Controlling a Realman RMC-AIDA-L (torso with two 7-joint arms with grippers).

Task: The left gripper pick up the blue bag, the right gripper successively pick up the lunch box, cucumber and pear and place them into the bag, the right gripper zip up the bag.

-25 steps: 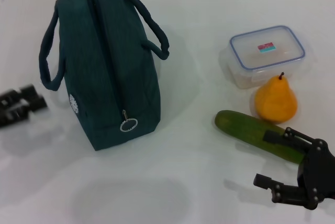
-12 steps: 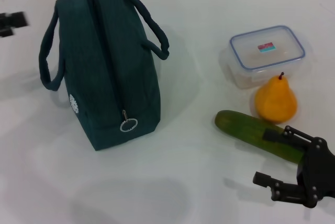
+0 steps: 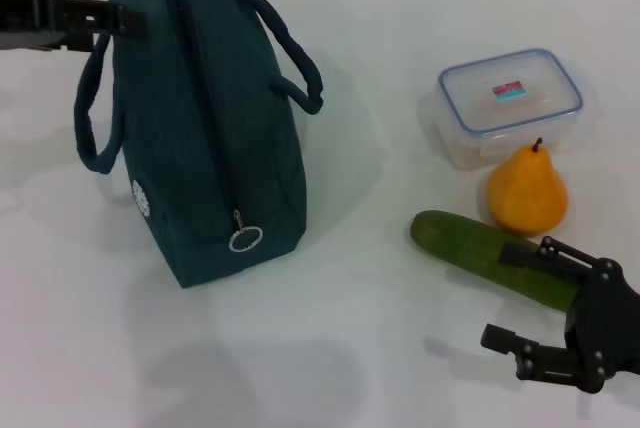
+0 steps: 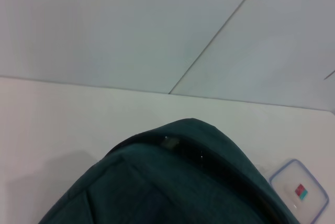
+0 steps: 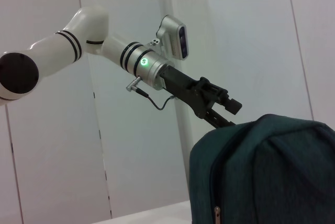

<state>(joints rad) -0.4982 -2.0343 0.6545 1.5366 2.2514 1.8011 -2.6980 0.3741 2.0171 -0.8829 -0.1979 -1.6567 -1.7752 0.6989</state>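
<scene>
Right at the blue bag's (image 3: 205, 118) far top corner, the left end effector (image 3: 125, 20) has swung up off the table (image 3: 340, 348), can't tell its fingers, so pickup's starting; right end effector (image 3: 540, 313) sits open by the cucumber (image 3: 470, 248).

**Lighting: bright, even, overhead**

Soft diffuse shadows fall on the white table (image 3: 330, 348), toward the camera from the blue bag (image 3: 210, 128). Mild sheen on the lunch box (image 3: 510, 98) lid right of the bag. Left wrist view slightly soft on the bag's close fabric. No strong glare.
</scene>
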